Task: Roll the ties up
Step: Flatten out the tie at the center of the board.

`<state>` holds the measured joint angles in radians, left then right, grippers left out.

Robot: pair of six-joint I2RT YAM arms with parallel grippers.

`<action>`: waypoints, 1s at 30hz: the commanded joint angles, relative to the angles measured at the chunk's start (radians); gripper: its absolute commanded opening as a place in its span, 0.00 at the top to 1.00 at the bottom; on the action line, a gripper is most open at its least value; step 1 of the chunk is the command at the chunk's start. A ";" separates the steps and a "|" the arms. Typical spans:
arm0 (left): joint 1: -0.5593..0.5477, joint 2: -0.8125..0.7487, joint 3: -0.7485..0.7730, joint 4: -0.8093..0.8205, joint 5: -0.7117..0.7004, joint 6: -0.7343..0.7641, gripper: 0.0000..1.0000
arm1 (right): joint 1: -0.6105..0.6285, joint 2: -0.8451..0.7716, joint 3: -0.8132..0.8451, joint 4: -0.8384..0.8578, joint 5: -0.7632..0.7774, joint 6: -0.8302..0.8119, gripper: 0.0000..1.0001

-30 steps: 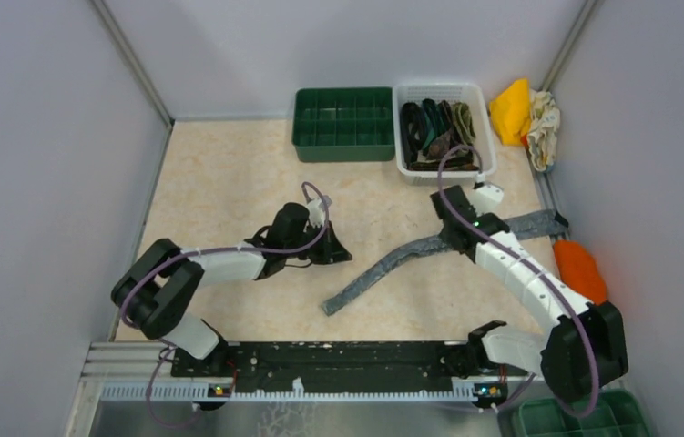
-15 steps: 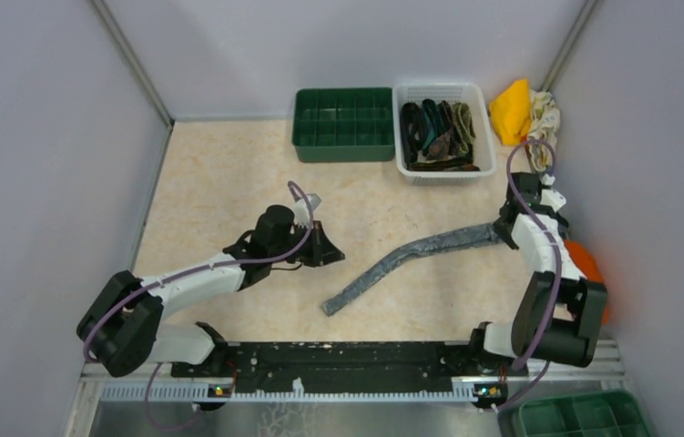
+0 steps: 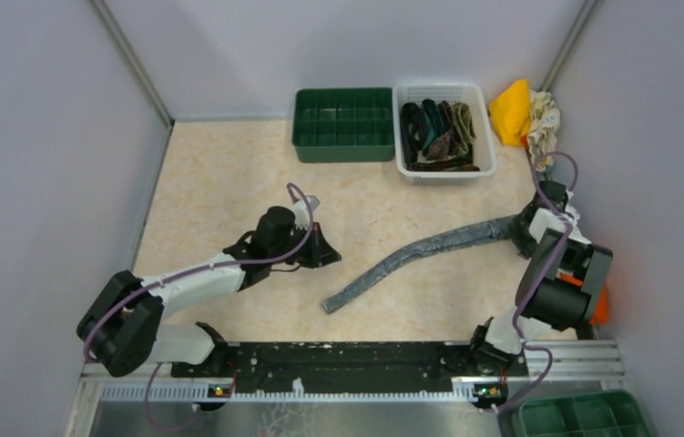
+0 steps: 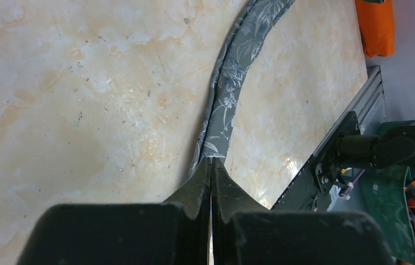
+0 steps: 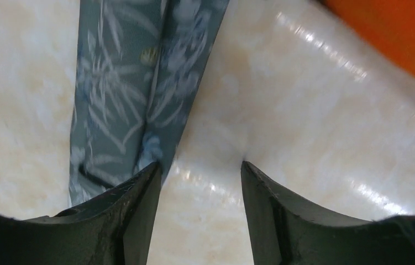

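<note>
A grey tie (image 3: pixel 411 250) with a leaf pattern lies flat in a long curve across the table. Its narrow end is at the front middle and its wide end is at the right wall. My left gripper (image 3: pixel 327 257) is shut and empty, a little to the left of the tie. In the left wrist view my left gripper (image 4: pixel 211 161) points at the narrow end of the tie (image 4: pixel 227 99). My right gripper (image 3: pixel 526 228) is open over the wide end. In the right wrist view my right gripper (image 5: pixel 199 164) has its left finger over the tie's edge (image 5: pixel 127 94). Several dark ties (image 3: pixel 436 127) lie in the basket.
A green compartment tray (image 3: pixel 342 123) and the white basket (image 3: pixel 486 137) stand at the back. A yellow cloth (image 3: pixel 511 109) and a patterned cloth (image 3: pixel 546 118) lie in the back right corner. An orange cloth (image 5: pixel 393 38) lies against the right wall. Another green tray (image 3: pixel 584 414) sits off the table's front right.
My right arm swung from the tie's middle out to its wide end by the right wall. My left arm shifted slightly left and up, and is still moving slowly.
</note>
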<state>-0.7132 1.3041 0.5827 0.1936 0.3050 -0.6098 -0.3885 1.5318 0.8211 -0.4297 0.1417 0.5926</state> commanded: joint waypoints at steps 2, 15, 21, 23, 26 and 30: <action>-0.003 0.031 0.033 -0.016 -0.027 0.022 1.00 | -0.098 0.135 0.046 0.080 -0.017 0.040 0.44; 0.002 0.143 0.109 -0.055 -0.068 0.044 1.00 | -0.054 0.477 0.328 0.206 -0.233 0.076 0.49; 0.016 0.172 0.145 -0.080 -0.130 0.067 1.00 | 0.029 0.590 0.592 0.104 -0.256 0.061 0.51; 0.024 0.174 0.150 -0.093 -0.143 0.067 1.00 | 0.052 0.580 0.626 0.081 -0.237 0.060 0.52; 0.027 0.160 0.150 -0.109 -0.159 0.067 1.00 | 0.090 0.473 0.568 0.114 -0.157 0.052 0.52; 0.028 0.103 0.152 -0.159 -0.243 0.060 1.00 | 0.147 0.243 0.454 0.106 -0.023 0.000 0.50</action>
<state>-0.6888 1.4658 0.7082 0.0944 0.1574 -0.5594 -0.2878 2.0010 1.3540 -0.2577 -0.0132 0.6441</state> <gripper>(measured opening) 0.005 0.491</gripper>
